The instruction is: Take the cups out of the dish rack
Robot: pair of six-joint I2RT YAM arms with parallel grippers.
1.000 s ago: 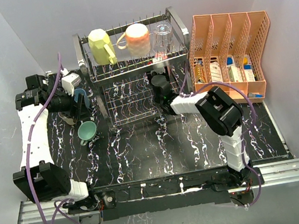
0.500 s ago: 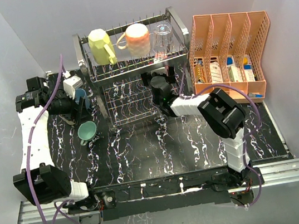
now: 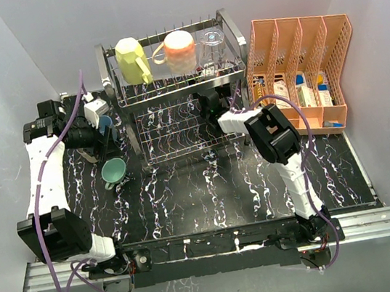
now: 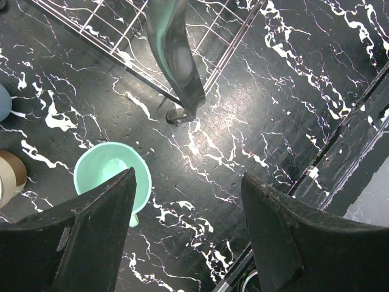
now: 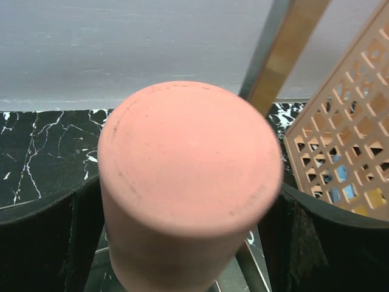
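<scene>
The dish rack stands at the back. Its upper tier holds a pale yellow mug, a peach-pink mug and a clear glass. My right gripper reaches in under that tier. In the right wrist view it is open, with an upturned salmon-red cup between its fingers. My left gripper hangs open and empty left of the rack, over the table. A teal-green cup stands on the table, and a blue cup is near the left gripper.
An orange mesh file organiser stands right of the rack, close to my right arm. A chrome rack leg rises ahead of the left gripper. A brown-and-white cup shows at the left wrist view's edge.
My right gripper has opened wide and pushed back into the rack's lower tier, around the salmon-red cup. The left arm has barely moved.
</scene>
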